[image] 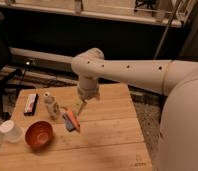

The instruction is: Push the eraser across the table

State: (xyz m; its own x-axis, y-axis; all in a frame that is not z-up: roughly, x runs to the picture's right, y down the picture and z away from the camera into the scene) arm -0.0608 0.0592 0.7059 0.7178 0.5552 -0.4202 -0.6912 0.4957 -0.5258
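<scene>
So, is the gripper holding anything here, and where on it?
Nothing is held. The gripper hangs open over the table by the orange-and-blue items; the eraser lies apart, untouched.
</scene>
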